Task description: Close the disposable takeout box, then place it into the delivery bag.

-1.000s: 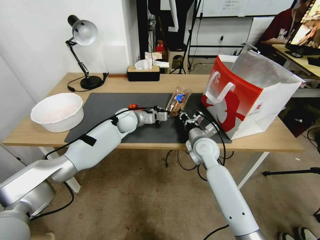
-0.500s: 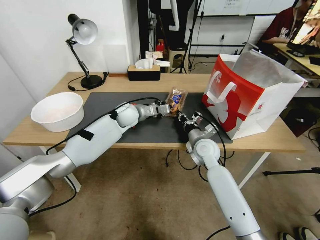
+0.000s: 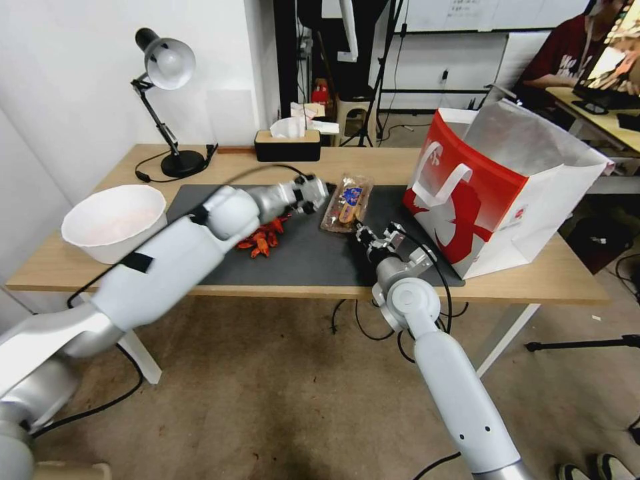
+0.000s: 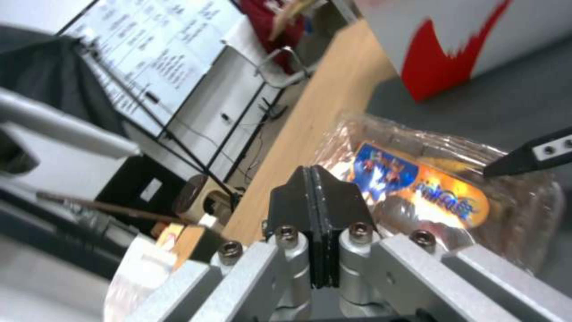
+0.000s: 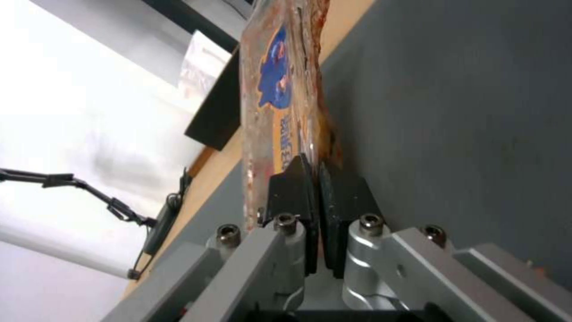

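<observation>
Up and away goes the left arm: half a second back its left gripper was pressed against the near-left edge of the takeout box, and now it has swung off toward ten o'clock, uncovering a scatter of red food bits on the dark mat. From the left wrist camera its pads sit flat together with nothing between them, so that claw is closed and empty, hanging just beside the box. Meanwhile the right gripper sits at six o'clock of the box, where it was before, and the right wrist camera shows its pads pinched down on the box's near edge, lid and base squeezed together there. The clamshell is held tilted up off the mat, blue-and-orange label up, and looks closed, though whether it has latched all the way round I cannot tell. So by my reading, step one is done or very nearly. Step two is still to be finished: the delivery bag stands open-mouthed at three o'clock of the box, near but not touching, and the box is off the mat but not yet in the bag.
</observation>
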Tool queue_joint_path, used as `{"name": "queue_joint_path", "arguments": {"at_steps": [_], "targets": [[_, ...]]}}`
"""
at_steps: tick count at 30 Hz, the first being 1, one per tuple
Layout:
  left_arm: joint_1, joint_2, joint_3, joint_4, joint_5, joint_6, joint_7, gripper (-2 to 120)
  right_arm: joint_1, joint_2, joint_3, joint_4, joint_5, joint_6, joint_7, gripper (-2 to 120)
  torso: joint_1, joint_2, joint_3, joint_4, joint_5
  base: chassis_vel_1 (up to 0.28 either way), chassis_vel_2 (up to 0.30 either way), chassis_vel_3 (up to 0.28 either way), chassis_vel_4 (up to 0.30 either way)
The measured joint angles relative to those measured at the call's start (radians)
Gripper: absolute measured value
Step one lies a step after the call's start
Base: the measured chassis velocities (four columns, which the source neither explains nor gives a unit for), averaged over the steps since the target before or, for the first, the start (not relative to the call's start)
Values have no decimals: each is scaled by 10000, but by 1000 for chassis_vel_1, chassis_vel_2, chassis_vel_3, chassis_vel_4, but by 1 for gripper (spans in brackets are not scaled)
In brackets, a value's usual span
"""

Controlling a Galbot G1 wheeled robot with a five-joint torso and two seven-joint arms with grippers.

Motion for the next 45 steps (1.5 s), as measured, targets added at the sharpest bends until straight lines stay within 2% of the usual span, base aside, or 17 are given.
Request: {"name": "queue_joint_path", "arguments": {"at_steps": [3, 5, 7, 8, 11, 12, 15, 16, 18, 19, 23, 24, 27, 28, 32, 38, 45], "targets": [[956, 944, -1031, -1082, -1321, 367, -237, 0, -46, -242, 16, 156, -1, 26, -87, 0, -1, 0, 0, 2, -1, 0, 0, 0, 0], [1244, 1107, -1333, -1304, -1506, 424, -302, 0, -58, -286, 25, 186, -2, 29, -116, 0, -1, 0, 0, 2, -2, 0, 0, 0, 0], [2170, 1448, -2305, -1938, -1908, 572, -530, 0, -77, -383, 50, 232, -17, 37, -190, 0, -1, 0, -1, 1, 3, 0, 0, 0, 0], [2170, 1448, -2305, -1938, -1908, 572, -530, 0, -77, -383, 50, 232, -17, 37, -190, 0, -1, 0, -1, 1, 3, 0, 0, 0, 0], [3929, 1697, -3763, -2765, -2189, 716, -956, 0, -84, -442, 37, 261, -105, 68, -306, 0, -2, 0, -1, -1, 4, 0, 0, 0, 0], [3929, 1697, -3763, -2765, -2189, 716, -956, 0, -84, -442, 37, 261, -105, 68, -306, 0, -2, 0, -1, -1, 4, 0, 0, 0, 0], [5520, 1766, -4732, -3444, -2102, 747, -1263, 0, -105, -461, 20, 321, -200, 83, -395, 0, -2, 0, -1, 2, 2, 0, 0, 0, 0], [5520, 1766, -4732, -3444, -2102, 747, -1263, 0, -105, -461, 20, 321, -200, 83, -395, 0, -2, 0, -1, 2, 2, 0, 0, 0, 0], [6534, 1711, -5492, -3888, -1895, 756, -1428, 0, -108, -469, 28, 355, -256, 85, -465, 0, -2, 0, -1, 0, -1, 0, 0, 0, 0], [6534, 1711, -5492, -3888, -1895, 756, -1428, 0, -108, -469, 28, 355, -256, 85, -465, 0, -2, 0, -1, 0, -1, 0, 0, 0, 0], [8269, 1249, -7124, -4474, -1488, 750, -1747, 0, -122, -509, -3, 397, -331, 87, -577, 0, -2, 0, -1, -3, 5, 0, 0, 0, 0], [8269, 1249, -7124, -4474, -1488, 750, -1747, 0, -122, -509, -3, 397, -331, 87, -577, 0, -2, 0, -1, -3, 5, 0, 0, 0, 0], [9558, 669, -8263, -4855, -1269, 710, -1941, 0, -170, -504, -6, 488, -363, 89, -645, 0, -2, 1, -1, 0, 2, 0, 0, 0, 0], [9558, 669, -8263, -4855, -1269, 710, -1941, 0, -170, -504, -6, 488, -363, 89, -645, 0, -2, 1, -1, 0, 2, 0, 0, 0, 0], [11252, -258, -9504, -5282, -806, 347, -1996, 0, -295, -555, 2, 605, -409, 91, -765, 0, -3, 0, 0, 1, 0, 0, 0, 0, 0], [12407, -957, -10206, -5500, -509, -83, -1981, 0, -340, -624, 0, 691, -461, 93, -868, 0, -1, 0, 0, -1, 5, 0, 0, 0, 0], [12921, -1395, -10437, -5627, -443, -344, -2058, 0, -378, -678, 37, 777, -464, 93, -876, 0, -1, 0, 0, 0, 3, 0, 0, 0, 0]]}}
